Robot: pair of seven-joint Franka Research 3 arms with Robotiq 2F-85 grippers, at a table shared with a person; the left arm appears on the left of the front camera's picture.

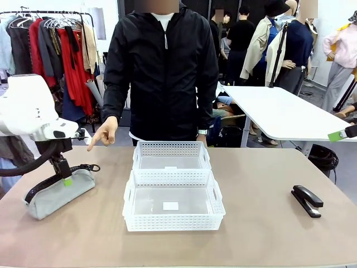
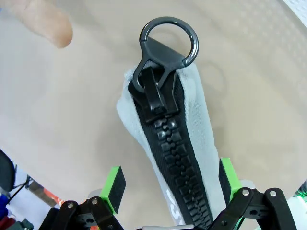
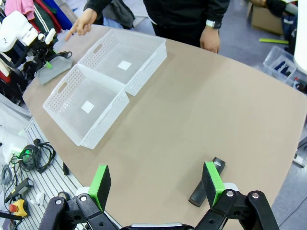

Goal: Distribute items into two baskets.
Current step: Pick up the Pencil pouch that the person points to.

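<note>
Left hand (image 2: 170, 184), open and empty, straddles the pouch (image 2: 194, 120); a pinch on its soft fabric could slip during lifting.

Baskets (image 1: 173, 221) open-topped, seemingly unobstructed

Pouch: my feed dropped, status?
Left gripper open astride pouch. Right gripper open, high near stapler. Baskets unfilled. Person's hand pointing nearby.

The front view looks across the table (image 1: 268, 223) toward the person (image 1: 162, 72) at its far side. The left wrist view sits very close above the pouch (image 2: 199, 115), looking down. The right wrist view looks down obliquely from higher up, sharing the baskets (image 3: 108, 122) with the front view.
</note>
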